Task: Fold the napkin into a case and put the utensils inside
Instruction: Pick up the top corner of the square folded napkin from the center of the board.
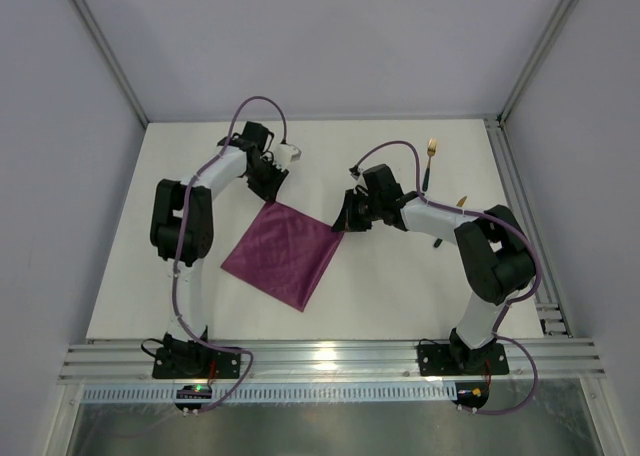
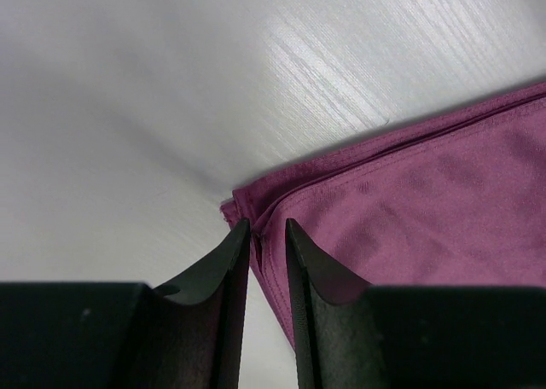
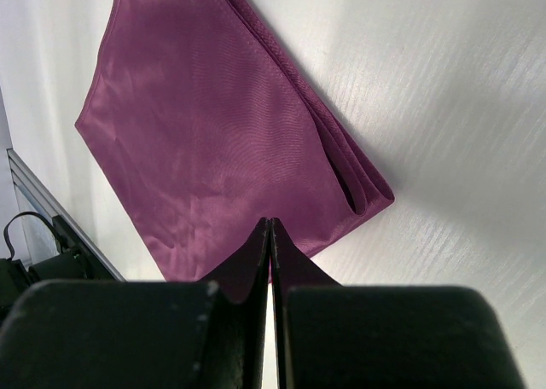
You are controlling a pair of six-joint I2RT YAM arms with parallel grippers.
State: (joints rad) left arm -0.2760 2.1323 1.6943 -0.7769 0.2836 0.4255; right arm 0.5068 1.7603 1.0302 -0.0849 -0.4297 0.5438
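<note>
The magenta napkin (image 1: 280,251) lies flat on the white table, folded into a layered square set like a diamond. My left gripper (image 1: 268,189) is at its far corner. In the left wrist view the left gripper (image 2: 266,229) has its jaws a narrow gap apart, straddling the stitched hem of the napkin (image 2: 409,201). My right gripper (image 1: 341,221) is at the right corner, shut, its tips (image 3: 270,223) over the napkin (image 3: 213,133) near the stacked folds. The gold fork (image 1: 431,158) lies at the far right. Only the gold tip and the dark handle end of the knife (image 1: 461,201) show, on either side of the right forearm.
An aluminium rail (image 1: 320,361) runs along the near table edge by both arm bases. Another rail (image 1: 520,211) borders the right side. Pale enclosure walls with metal posts (image 1: 100,46) stand around the table.
</note>
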